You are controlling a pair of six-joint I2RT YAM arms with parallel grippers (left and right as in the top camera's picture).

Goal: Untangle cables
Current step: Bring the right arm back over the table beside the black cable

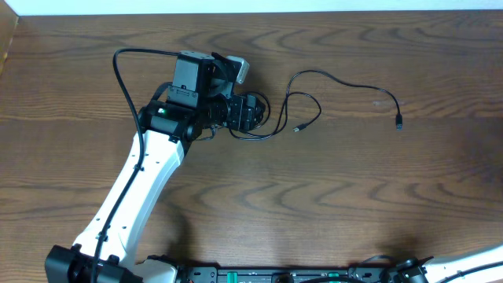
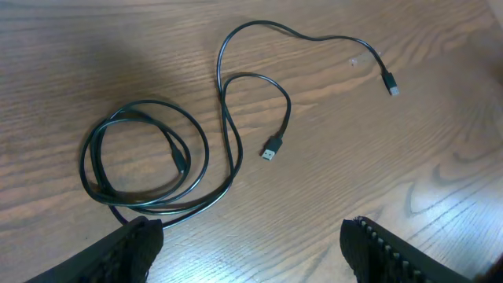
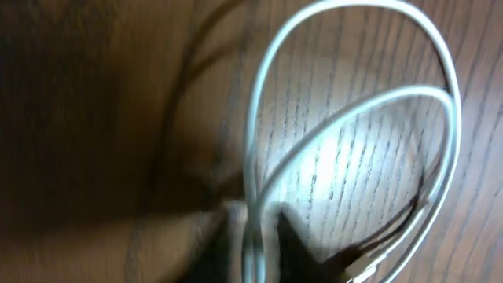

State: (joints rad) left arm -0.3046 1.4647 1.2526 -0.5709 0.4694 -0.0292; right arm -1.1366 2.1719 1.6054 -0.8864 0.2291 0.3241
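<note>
black cable [image 2: 226,118]: loose coil flat on the wood surface [image 1: 377,196], two tails running out to small plugs. From overhead the left arm [image 1: 141,181] covers the coil. left end effector [image 2: 251,251] hovers over the coil's edge, wide, empty. white cable [image 3: 250,141] loops right at the right end effector [image 3: 259,244]. That view is blurred, so I can't tell its grip.

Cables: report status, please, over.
Left end effector open above black cable, coiled. Right end effector blurred, white cable looped at it. No obstacle seen.
</note>
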